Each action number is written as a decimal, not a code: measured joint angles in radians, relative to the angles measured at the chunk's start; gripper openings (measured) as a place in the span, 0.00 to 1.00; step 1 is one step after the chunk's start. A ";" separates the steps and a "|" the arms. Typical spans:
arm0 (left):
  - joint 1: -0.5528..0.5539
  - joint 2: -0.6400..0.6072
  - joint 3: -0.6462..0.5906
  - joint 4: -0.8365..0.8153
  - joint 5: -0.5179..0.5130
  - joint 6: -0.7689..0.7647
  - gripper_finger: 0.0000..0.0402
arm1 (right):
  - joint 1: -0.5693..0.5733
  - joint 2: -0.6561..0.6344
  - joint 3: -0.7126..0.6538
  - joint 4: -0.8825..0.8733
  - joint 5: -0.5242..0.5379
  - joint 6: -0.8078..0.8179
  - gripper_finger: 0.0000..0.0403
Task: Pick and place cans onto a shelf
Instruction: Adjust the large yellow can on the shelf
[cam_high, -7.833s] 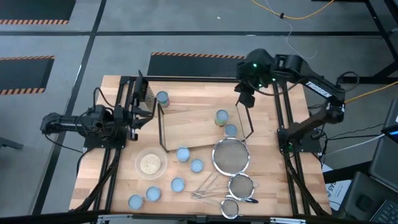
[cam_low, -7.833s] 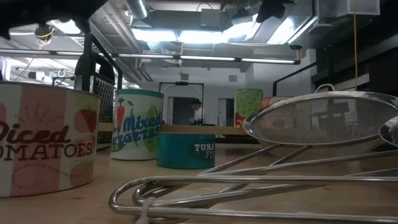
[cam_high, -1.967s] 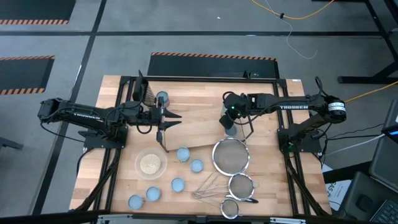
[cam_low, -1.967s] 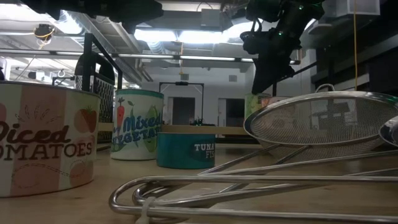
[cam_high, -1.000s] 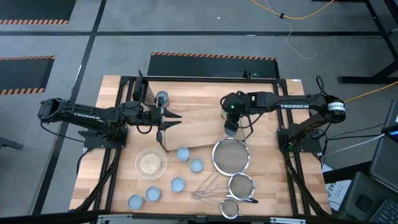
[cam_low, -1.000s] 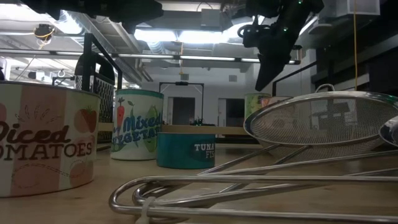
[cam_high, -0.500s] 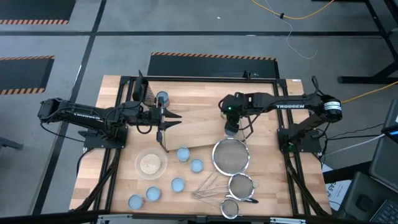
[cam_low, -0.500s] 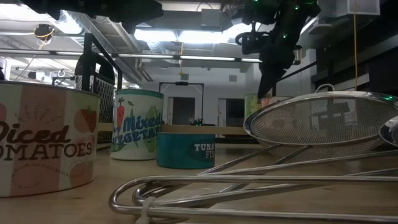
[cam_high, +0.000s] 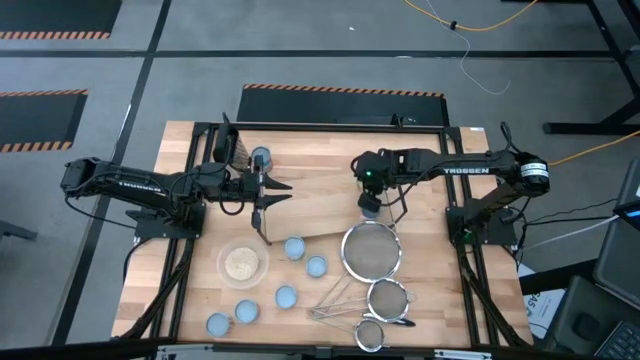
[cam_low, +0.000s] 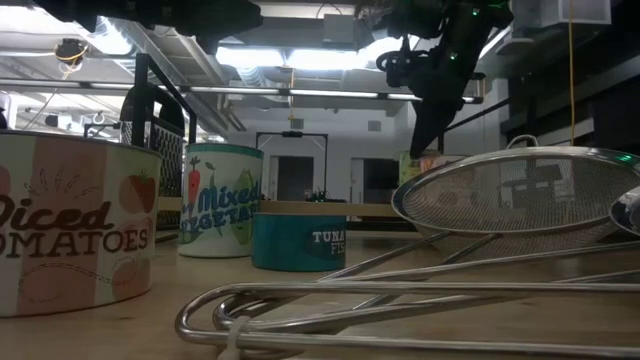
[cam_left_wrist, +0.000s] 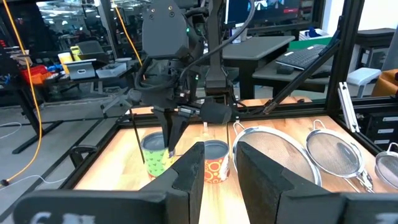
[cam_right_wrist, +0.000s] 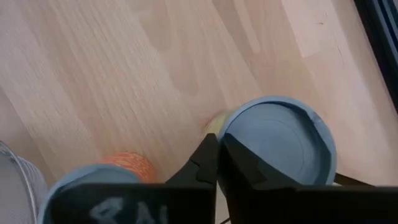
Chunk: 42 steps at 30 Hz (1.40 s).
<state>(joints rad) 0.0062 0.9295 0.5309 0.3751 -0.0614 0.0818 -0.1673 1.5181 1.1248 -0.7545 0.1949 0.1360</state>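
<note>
Two cans stand together at the right end of the light-wood shelf (cam_high: 310, 205): a green-labelled can (cam_left_wrist: 155, 160) and an orange-labelled can (cam_left_wrist: 215, 165). My right gripper (cam_high: 368, 200) hangs over them, shut and pointing down, its tips (cam_right_wrist: 212, 149) between the two blue tops (cam_right_wrist: 278, 140). My left gripper (cam_high: 283, 190) is open and empty, level at the shelf's left wire frame. Several more cans (cam_high: 293, 247) stand on the table near the front left, and one (cam_high: 261, 157) stands at the far left. My right gripper's shut fingertips (cam_left_wrist: 169, 149) stand at the green-labelled can's top rim, on the side toward the orange-labelled can, coming from above. Whether they touch either can I cannot tell.
Three wire-mesh strainers (cam_high: 372, 250) lie on the near right and fill the low view's right side (cam_low: 520, 195). A clear bowl of grains (cam_high: 241, 264) sits near the left front. A dark grater (cam_high: 240, 148) stands at the far left. Black frame posts run along both table sides.
My right gripper has gone down a long way over the two cans at the shelf's right end, its fingers staying together. The green-labelled can has shifted; the other cans and the shelf have kept their places.
</note>
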 joint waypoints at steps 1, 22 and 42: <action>0.000 0.000 0.000 0.000 0.000 0.000 0.21 | 0.000 0.000 0.000 0.000 -0.001 0.010 0.03; 0.000 0.000 0.000 0.000 0.000 0.000 0.21 | 0.000 0.000 -0.002 -0.001 0.002 -0.010 0.04; 0.000 0.000 0.000 0.000 0.000 0.000 0.21 | 0.001 0.002 -0.004 -0.019 0.042 -0.068 0.28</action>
<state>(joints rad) 0.0061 0.9295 0.5310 0.3748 -0.0612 0.0818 -0.1665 1.5200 1.1210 -0.7731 0.2371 0.0676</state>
